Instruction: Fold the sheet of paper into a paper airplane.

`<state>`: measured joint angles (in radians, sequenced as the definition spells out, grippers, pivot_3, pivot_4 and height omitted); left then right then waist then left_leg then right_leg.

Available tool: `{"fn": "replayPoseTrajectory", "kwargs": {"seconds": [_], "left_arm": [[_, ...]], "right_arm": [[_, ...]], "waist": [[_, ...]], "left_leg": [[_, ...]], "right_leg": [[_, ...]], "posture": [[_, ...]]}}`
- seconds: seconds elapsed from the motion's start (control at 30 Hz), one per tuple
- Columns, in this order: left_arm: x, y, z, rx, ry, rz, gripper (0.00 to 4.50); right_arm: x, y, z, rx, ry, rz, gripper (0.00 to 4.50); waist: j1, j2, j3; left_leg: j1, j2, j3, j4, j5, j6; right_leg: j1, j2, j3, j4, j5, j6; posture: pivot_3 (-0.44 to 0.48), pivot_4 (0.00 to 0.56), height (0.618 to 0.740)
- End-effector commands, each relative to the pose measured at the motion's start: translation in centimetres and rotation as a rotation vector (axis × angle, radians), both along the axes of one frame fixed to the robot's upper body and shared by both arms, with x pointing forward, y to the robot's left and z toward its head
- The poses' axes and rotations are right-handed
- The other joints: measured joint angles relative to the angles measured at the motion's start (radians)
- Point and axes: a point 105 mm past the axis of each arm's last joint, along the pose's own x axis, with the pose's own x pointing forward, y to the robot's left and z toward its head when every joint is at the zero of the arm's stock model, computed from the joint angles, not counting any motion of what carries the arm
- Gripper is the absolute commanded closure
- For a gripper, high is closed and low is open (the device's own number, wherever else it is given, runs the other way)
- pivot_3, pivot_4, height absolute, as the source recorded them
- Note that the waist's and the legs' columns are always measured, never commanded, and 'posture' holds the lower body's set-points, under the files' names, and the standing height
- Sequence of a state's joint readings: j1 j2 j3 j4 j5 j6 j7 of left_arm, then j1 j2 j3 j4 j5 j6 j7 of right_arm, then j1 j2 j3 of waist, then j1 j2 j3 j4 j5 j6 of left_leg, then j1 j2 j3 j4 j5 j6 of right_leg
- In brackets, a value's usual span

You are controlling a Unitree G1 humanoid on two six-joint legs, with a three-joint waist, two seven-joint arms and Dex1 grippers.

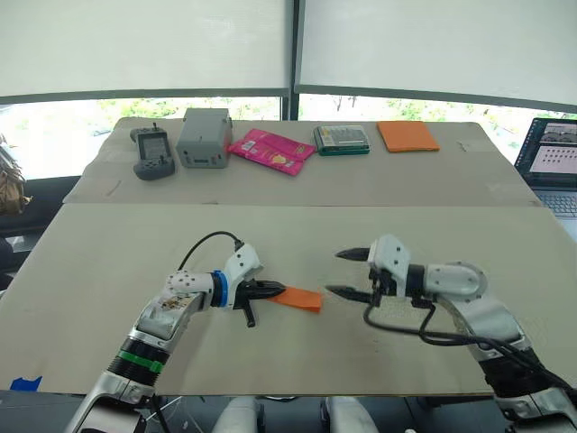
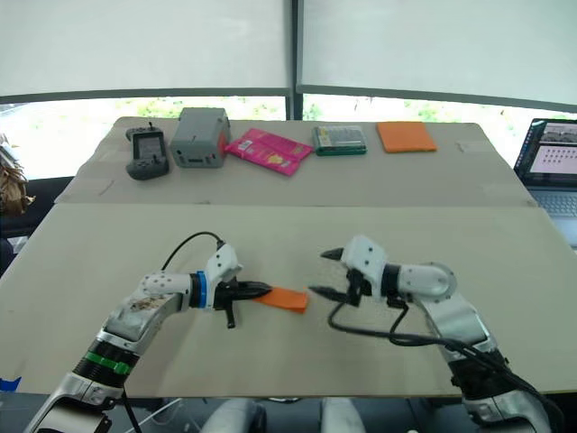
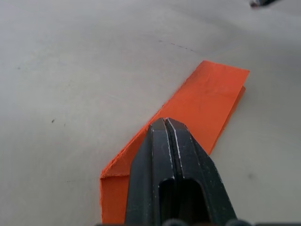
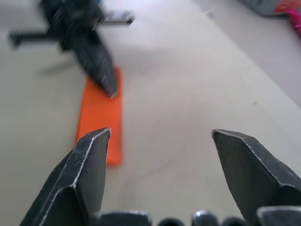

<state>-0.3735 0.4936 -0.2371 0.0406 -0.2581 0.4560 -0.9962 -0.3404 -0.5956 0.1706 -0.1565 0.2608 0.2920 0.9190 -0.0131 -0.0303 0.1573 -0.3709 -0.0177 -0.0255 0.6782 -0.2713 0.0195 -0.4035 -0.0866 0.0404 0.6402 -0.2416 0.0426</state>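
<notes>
We see the left claw (image 3: 165,123) with its two black fingers (image 3: 149,165) pressed together, their tips meeting on the folded sheet of paper (image 3: 207,101). The orange paper lies flat on the pale bench (image 3: 70,70), a narrow strip with a layered edge along one long side. A small dark object (image 3: 261,3) at the frame's edge may be the other claw's tip.

A beige table (image 1: 108,271) carries everything. The folded orange paper airplane (image 1: 300,299) lies flat near its middle. Well beyond it, along the far edge, sit a black handheld device (image 1: 152,152), a grey box (image 1: 204,137), a pink packet (image 1: 270,150), what looks like a green-edged case (image 1: 342,139) and an orange pad (image 1: 407,135)
</notes>
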Motion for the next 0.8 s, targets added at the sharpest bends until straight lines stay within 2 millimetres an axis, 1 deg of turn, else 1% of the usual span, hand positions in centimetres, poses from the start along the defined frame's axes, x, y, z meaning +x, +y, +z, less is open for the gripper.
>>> {"fn": "replayPoseTrajectory", "kwargs": {"seconds": [0.03, 0.1, 0.17, 0.27, 0.33, 0.43, 0.53, 0.63, 0.73, 0.8], "left_arm": [[-0.3, 0.1, -0.7, 0.004, 0.037, 0.016, 4.5], [-0.3, 0.1, -0.6, -0.001, 0.038, 0.018, 4.5], [-0.3, 0.2, -0.4, -0.002, 0.037, 0.023, 4.5], [-0.2, 0.4, -0.3, -0.002, 0.037, 0.031, 4.5], [-0.2, 0.5, -0.3, 0.0, 0.038, 0.034, 4.5], [-0.2, 0.7, -0.4, 0.009, 0.037, 0.035, 4.5], [0.0, 0.7, -0.1, 0.008, 0.029, 0.039, 4.5], [0.1, 0.9, 0.1, 0.004, 0.027, 0.044, 4.5], [0.3, 1.3, 0.1, 0.0, 0.029, 0.061, 4.5], [0.4, 1.6, 0.0, -0.001, 0.03, 0.067, 4.5]], "right_arm": [[0.2, 1.5, -0.5, 0.028, 0.06, -0.046, 1.44], [0.1, 2.7, -1.9, 0.006, 0.074, -0.055, 2.06], [-0.5, 4.0, -3.3, 0.017, 0.125, -0.062, 2.76], [-0.9, 4.3, -4.7, 0.021, 0.198, -0.105, 3.8], [-1.3, 3.7, -5.8, 0.003, 0.24, -0.14, 4.46], [-1.6, 2.1, -7.4, -0.032, 0.285, -0.211, 4.46], [-2.1, 0.3, -8.3, -0.046, 0.318, -0.267, 4.46], [-3.0, -1.0, -8.9, -0.07, 0.319, -0.282, 4.46], [-4.3, -3.1, -10.0, -0.099, 0.358, -0.318, 4.46], [-4.6, -3.9, -9.7, -0.079, 0.361, -0.34, 4.46]], "waist": [[0.002, 0.0, 0.0], [0.002, 0.0, 0.0], [0.001, 0.0, 0.0], [0.002, 0.0, 0.0], [0.001, 0.0, 0.0], [0.001, 0.0, 0.0], [0.004, 0.0, 0.0], [0.009, 0.0, 0.0], [0.016, 0.0, 0.0], [0.017, 0.0, -0.001]], "left_leg": [[0.0, 0.0, 0.0, 0.0, 0.0, 0.0], [-0.002, -0.001, 0.0, 0.0, 0.0, 0.0], [-0.003, -0.002, 0.0, 0.0, 0.0, 0.0], [-0.004, -0.002, 0.0, 0.0, 0.0, 0.0], [-0.004, -0.002, 0.0, 0.0, 0.0, 0.0], [-0.003, -0.002, 0.0, 0.0, 0.0, 0.0], [-0.002, -0.002, 0.0, 0.0, 0.0, 0.0], [-0.001, -0.003, 0.0, 0.0, 0.0, 0.0], [-0.001, -0.003, 0.0, 0.0, 0.0, 0.0], [0.0, -0.003, -0.001, 0.0, 0.0, 0.0]], "right_leg": [[0.0, 0.0, 0.0, 0.0, 0.0, 0.0], [-0.002, -0.001, -0.001, 0.0, 0.0, 0.0], [-0.003, -0.002, -0.001, 0.0, 0.0, 0.0], [-0.003, -0.002, -0.001, 0.0, 0.0, 0.0], [-0.003, -0.002, -0.001, 0.0, 0.0, 0.0], [-0.002, -0.002, -0.001, -0.001, 0.0, 0.0], [-0.001, -0.002, -0.001, -0.001, 0.0, 0.001], [0.0, -0.003, -0.002, -0.001, -0.001, 0.001], [0.001, -0.003, -0.002, -0.002, -0.001, 0.002], [0.003, -0.003, -0.002, -0.003, -0.002, 0.003]], "posture": [[0.0, 0.15, 0.74], [0.0, 0.15, 0.74], [0.0, 0.15, 0.74], [0.0, 0.15, 0.74], [0.0, 0.15, 0.74], [0.0, 0.15, 0.74], [0.0, 0.15, 0.74], [0.0, 0.15, 0.74], [0.0, 0.15, 0.74], [0.0, 0.15, 0.74]]}}
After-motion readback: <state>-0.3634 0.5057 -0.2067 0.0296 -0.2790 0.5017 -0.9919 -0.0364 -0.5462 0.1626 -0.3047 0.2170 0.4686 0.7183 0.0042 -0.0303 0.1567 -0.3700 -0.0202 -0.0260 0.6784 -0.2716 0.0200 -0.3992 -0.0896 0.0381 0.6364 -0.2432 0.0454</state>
